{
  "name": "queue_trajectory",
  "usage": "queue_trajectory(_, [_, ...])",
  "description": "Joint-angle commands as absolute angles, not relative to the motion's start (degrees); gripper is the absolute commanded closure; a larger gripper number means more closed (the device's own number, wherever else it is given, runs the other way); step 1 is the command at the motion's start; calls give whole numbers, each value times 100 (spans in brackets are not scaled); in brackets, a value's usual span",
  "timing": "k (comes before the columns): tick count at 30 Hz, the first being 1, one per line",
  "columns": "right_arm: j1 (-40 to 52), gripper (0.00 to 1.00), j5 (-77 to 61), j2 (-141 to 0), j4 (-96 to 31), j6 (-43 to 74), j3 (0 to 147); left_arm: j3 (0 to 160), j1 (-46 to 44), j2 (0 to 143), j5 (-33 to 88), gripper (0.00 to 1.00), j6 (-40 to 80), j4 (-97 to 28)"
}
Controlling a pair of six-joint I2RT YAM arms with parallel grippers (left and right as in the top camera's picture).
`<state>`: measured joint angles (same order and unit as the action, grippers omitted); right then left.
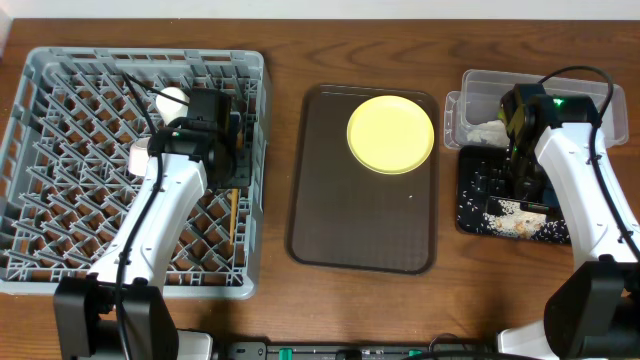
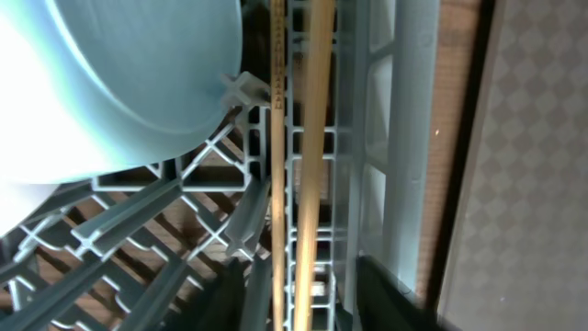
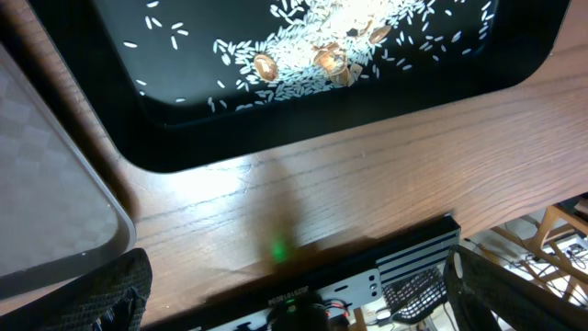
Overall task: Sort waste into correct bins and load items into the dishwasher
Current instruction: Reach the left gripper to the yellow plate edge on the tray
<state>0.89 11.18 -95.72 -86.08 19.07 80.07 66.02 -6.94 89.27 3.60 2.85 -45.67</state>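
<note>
Left wrist view: the chopsticks point(image 2: 303, 165) lie flat in a channel along the right edge of the dish rack point(image 2: 404, 138), beside the light-blue bowl point(image 2: 119, 83), seemingly laid there as loaded. The left claw point(image 2: 301, 276) hangs over the middle of them, jaws part-way apart on either side, pinching nothing. At the desk's far side the right claw point(image 3: 317, 294) gapes wide and empty beside the black tray point(image 3: 441, 78) of rice scraps point(image 3: 303, 55). The yellow plate point(image 1: 390, 133) waits on the brown serving tray point(image 1: 330, 200).
</note>
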Motion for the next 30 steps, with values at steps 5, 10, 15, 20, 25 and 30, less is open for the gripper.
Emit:
queue_trajectory(5, [23, 1, 1155, -9577, -8600, 1966, 8018, 6716, -801, 8626, 405, 44, 257, -4515])
queue_trajectory(10, [23, 1, 1155, -9577, -8586, 1968, 8018, 6746, -1278, 8359, 408, 44, 257, -4104])
queue_trajectory(15, [23, 1, 1157, -9577, -8569, 1966, 8018, 6746, -2145, 8409, 410, 36, 207, -3358])
queue_trajectory(20, [23, 1, 1157, -9577, -8578, 1968, 8018, 6746, -2899, 8803, 405, 32, -47, -2279])
queue_trajectory(25, [23, 1, 1157, -9577, -8600, 1966, 8018, 6746, -3380, 9411, 410, 32, -143, -1234])
queue_trajectory(30, [23, 1, 1155, -9577, -8597, 1968, 8018, 6746, -3809, 10060, 408, 32, -631, -408])
